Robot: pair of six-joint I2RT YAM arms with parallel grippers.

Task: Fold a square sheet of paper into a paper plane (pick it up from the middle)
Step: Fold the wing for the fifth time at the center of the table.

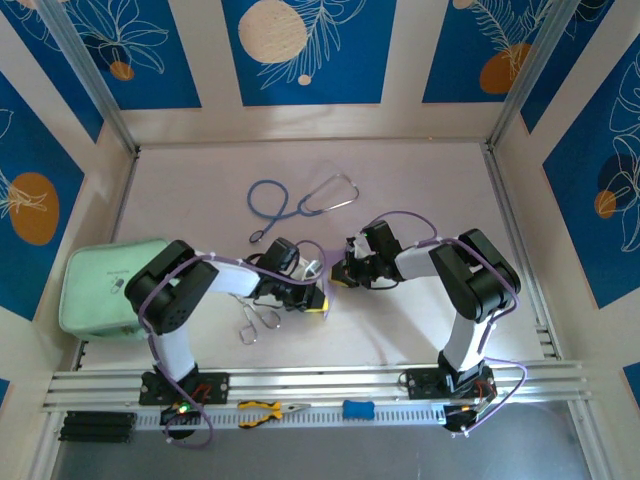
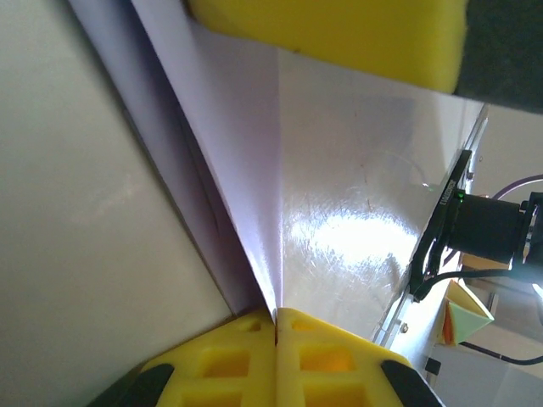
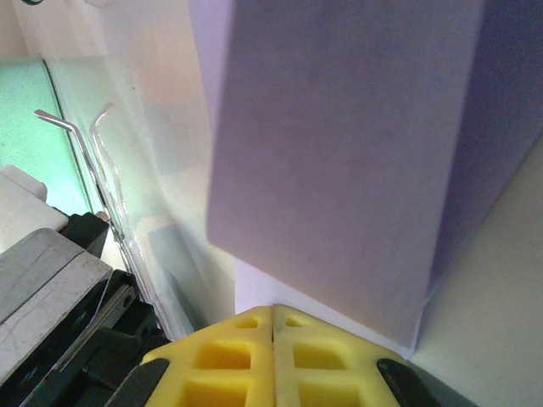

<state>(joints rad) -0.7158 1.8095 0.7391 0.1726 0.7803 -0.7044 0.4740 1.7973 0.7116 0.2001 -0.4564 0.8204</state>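
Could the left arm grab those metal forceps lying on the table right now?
Probably not straight away. The forceps lie close by that arm, but the left gripper is shut on the lilac paper, so it would have to let go first.

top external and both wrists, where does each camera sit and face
Top external: above and behind, looking down at the table; the left arm and right arm show.
Left wrist: on the left arm, looking along the shut left gripper at the lilac paper.
Right wrist: on the right arm, looking along the shut right gripper.
Shared: both wrist views show that paper.
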